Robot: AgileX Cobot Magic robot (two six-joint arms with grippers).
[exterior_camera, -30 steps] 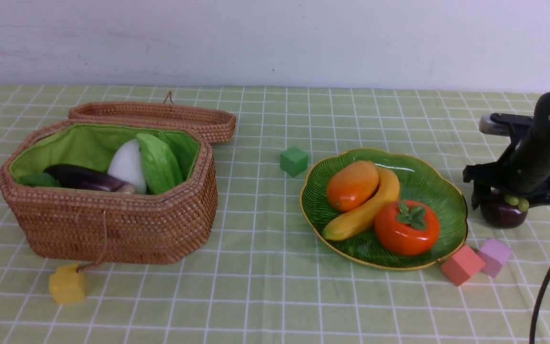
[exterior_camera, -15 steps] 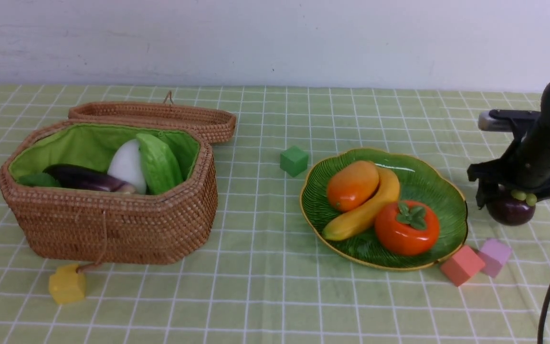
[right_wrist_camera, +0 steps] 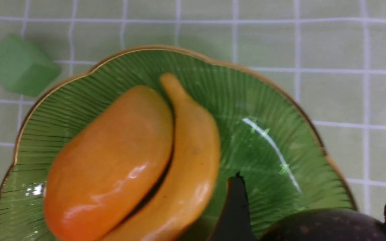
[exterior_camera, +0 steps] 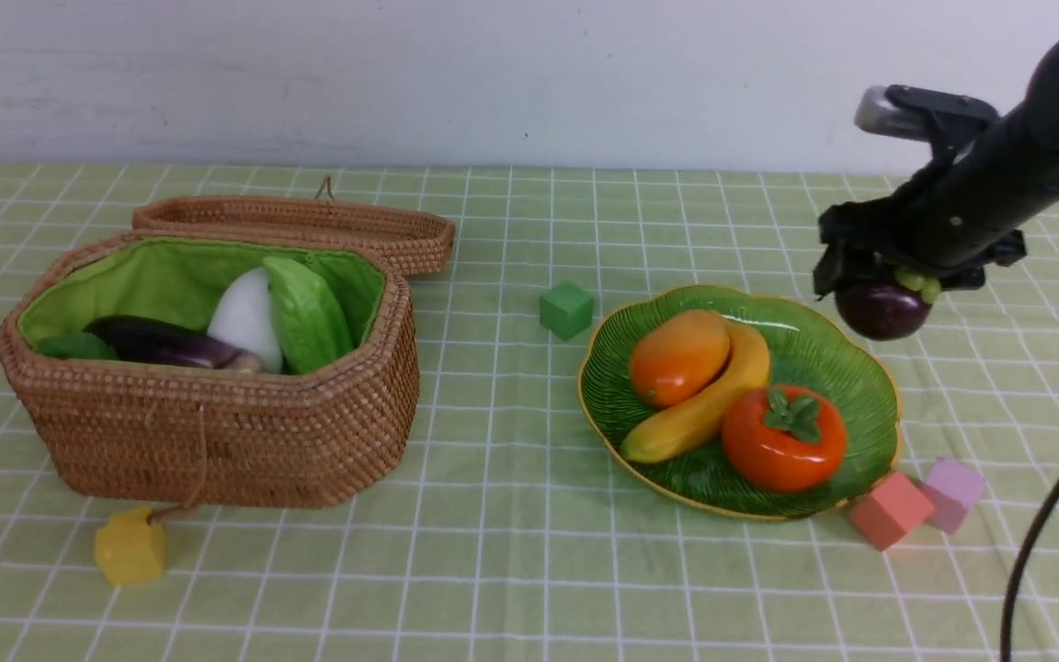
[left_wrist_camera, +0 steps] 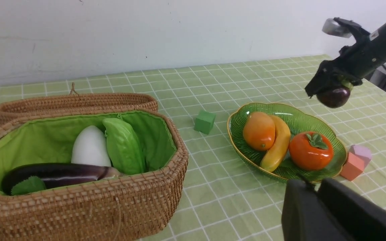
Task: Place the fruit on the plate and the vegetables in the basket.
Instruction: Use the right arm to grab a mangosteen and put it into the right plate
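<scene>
My right gripper [exterior_camera: 879, 285] is shut on the dark purple mangosteen [exterior_camera: 882, 310] and holds it in the air over the far right rim of the green plate [exterior_camera: 847, 354]. The mango [exterior_camera: 679, 357], banana [exterior_camera: 704, 405] and persimmon [exterior_camera: 783, 439] lie on the plate. The wicker basket [exterior_camera: 217, 432] at the left holds the eggplant [exterior_camera: 162, 343], white gourd [exterior_camera: 243, 317] and bitter gourd [exterior_camera: 307, 313]; green leaves [exterior_camera: 74, 347] show beside the eggplant. My left gripper [left_wrist_camera: 315, 184] hangs shut and empty high up, out of the front view.
The basket lid [exterior_camera: 309, 225] lies behind the basket. A green cube [exterior_camera: 566, 309] sits left of the plate, a red cube [exterior_camera: 890, 509] and a pink cube [exterior_camera: 952, 494] at its front right, a yellow cube [exterior_camera: 130, 546] on the basket's string.
My right gripper has lifted the mangosteen off the table at the right and carried it up and left to above the plate's far right rim.
</scene>
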